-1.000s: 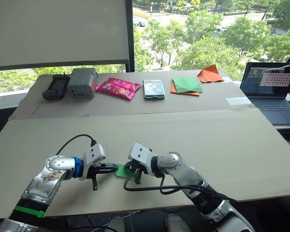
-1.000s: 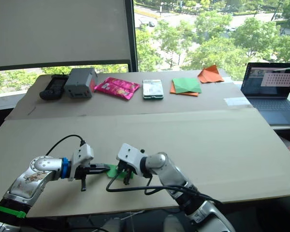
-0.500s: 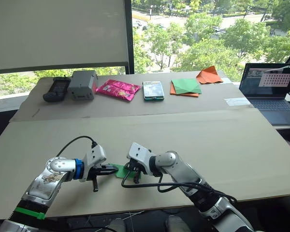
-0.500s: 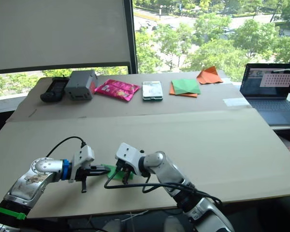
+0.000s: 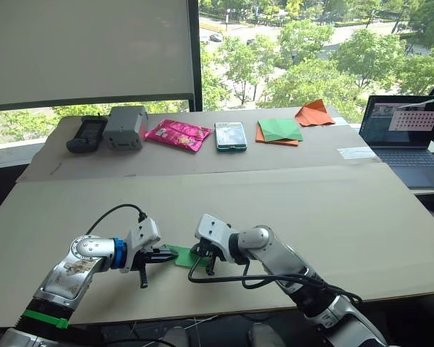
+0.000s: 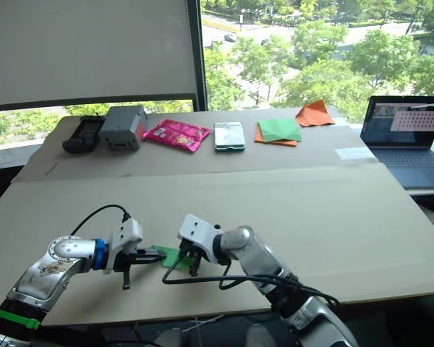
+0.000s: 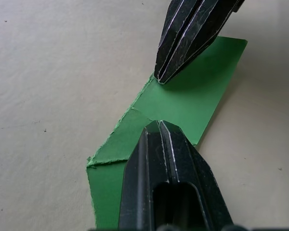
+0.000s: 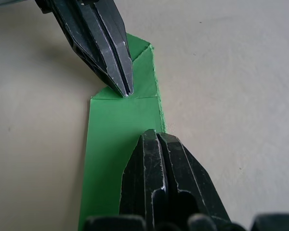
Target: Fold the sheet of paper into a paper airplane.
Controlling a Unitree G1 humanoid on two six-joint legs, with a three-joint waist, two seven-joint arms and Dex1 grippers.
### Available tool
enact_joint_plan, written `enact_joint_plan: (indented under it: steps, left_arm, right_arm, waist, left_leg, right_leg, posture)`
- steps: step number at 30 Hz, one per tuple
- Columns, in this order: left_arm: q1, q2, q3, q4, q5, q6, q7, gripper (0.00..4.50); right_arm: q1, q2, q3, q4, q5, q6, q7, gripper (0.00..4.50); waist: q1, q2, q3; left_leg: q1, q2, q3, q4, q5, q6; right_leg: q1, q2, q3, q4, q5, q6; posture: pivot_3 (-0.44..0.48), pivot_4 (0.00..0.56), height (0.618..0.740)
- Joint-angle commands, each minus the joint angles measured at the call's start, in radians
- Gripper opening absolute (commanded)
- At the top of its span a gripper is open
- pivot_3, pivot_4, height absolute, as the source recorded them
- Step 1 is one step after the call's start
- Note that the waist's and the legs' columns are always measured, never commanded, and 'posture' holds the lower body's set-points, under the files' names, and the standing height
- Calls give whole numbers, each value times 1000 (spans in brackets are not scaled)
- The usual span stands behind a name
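Beyond the window stand sunlit trees; nearer lies a broad beige cardboard-covered table (image 5: 311, 210), and along its far edge sit a black handheld controller (image 5: 85, 134), a grey box (image 5: 126, 125), a pink foil snack packet (image 5: 176, 133), a phone (image 5: 231, 135), a green sheet stacked on orange paper (image 5: 278, 130) and a folded orange paper (image 5: 315, 112); an open laptop (image 5: 405, 126) sits at the far right.

At the near edge, left of centre, the sheet of paper (image 7: 192, 103), bright green and folded into a narrow strip with a pointed end, lies flat on the table between my two arms; my left gripper (image 5: 164, 254) comes at it from the left and my right gripper (image 5: 205, 259) from the right.

Both pairs of black fingers are pressed together with no gap; the tip of my left pair rests on the paper near a crease at its pointed end, and the tip of my right pair presses down on the strip close beside it; neither pair holds the paper between its fingers.
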Motion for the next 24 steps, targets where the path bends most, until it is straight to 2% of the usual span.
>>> enact_joint_plan:
  steps: [1,24]
  left_arm:
    - [20,14,-29,20,39,12,-4,0]
    - [28,23,-28,21,39,-2,-10,0]
  right_arm:
    - [49,-54,16,49,-11,79,4,14]
    - [148,-206,-27,-97,56,177,-15,14]
  waist:
    - [0,0,0]
    - [4,-1,-1]
  left_leg:
    - [0,0,0,0,0,0]
    - [0,-1,0,0,-2,-3]
  right_leg:
    - [0,0,0,0,0,0]
    - [0,-2,-1,-3,-1,0]
  posture:
    - [0,150,732]
    - [0,150,732]
